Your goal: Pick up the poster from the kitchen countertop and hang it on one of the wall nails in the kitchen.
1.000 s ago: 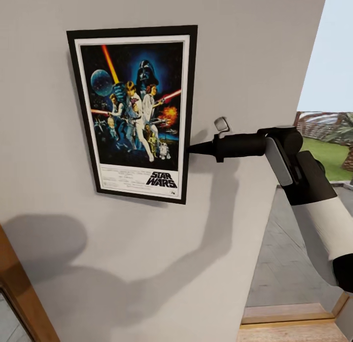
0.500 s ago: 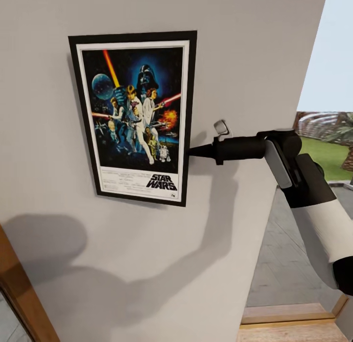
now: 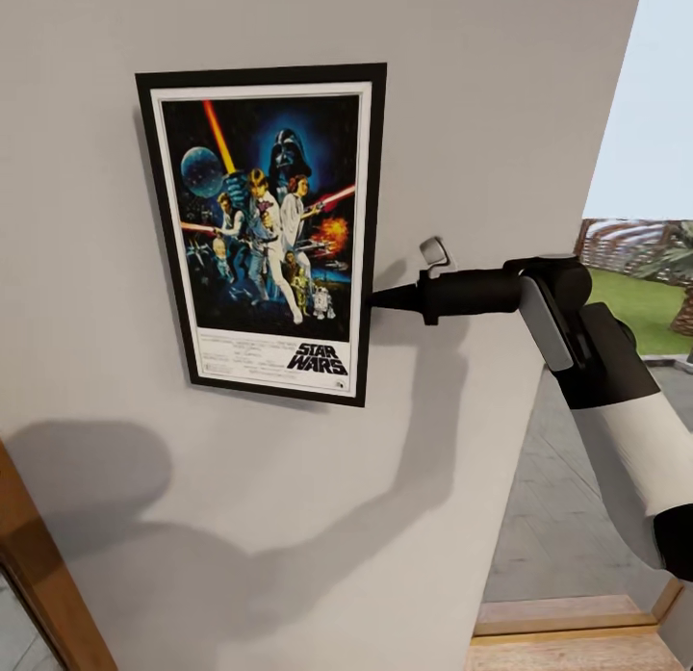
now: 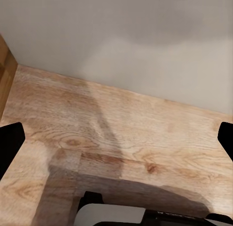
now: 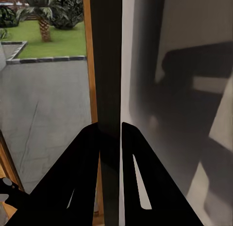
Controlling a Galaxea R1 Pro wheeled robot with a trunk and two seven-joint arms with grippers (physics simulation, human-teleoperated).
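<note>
The poster [image 3: 265, 233], with its black frame, white border and dark blue Star Wars art, stands upright flat against the pale grey wall [image 3: 500, 93]. My right gripper [image 3: 372, 298] reaches in from the right and is shut on the middle of the poster's right edge. In the right wrist view the frame's dark edge [image 5: 107, 65] runs between the two black fingers [image 5: 82, 177] of that gripper [image 5: 110, 128]. No nail shows; whatever the poster hangs on is hidden behind it. My left gripper [image 4: 116, 138] is open and points down at the wooden floor [image 4: 121, 133] by the wall's foot.
A wooden door frame [image 3: 38, 575] rises at the lower left. To the right the wall ends at an opening onto grey paving [image 3: 568, 517] and a green garden [image 3: 650, 300]. A wooden threshold [image 3: 568, 618] lies below it.
The poster has sunk slightly down the wall and turned a little straighter, with the right gripper still on its edge. The arm has barely shifted.
</note>
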